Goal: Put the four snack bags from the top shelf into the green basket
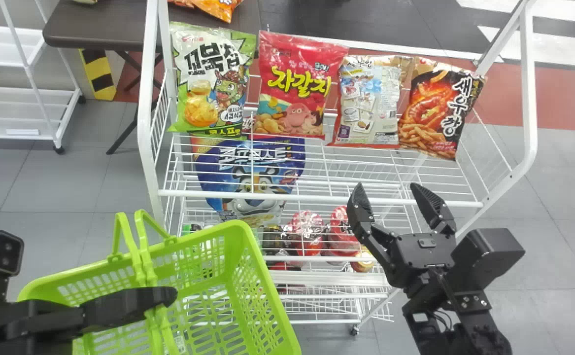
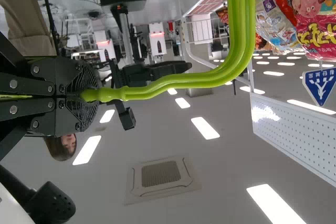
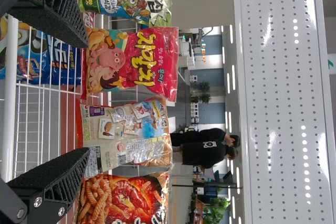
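Ease the right gripper (image 1: 389,190), spread wide, over the top shelf's front edge (image 1: 317,198), then gently pinch one of four snack bags (image 1: 294,88) along the back edge. Keep the left gripper (image 2: 90,95) clenched on the green basket's handle (image 2: 244,40). Pictured above gray floor tiles (image 1: 85,182), near a dark table (image 1: 95,29).

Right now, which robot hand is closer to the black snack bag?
Right. The right hand is open in front of the black bag; the left hand is farther left, gripping the basket handles.
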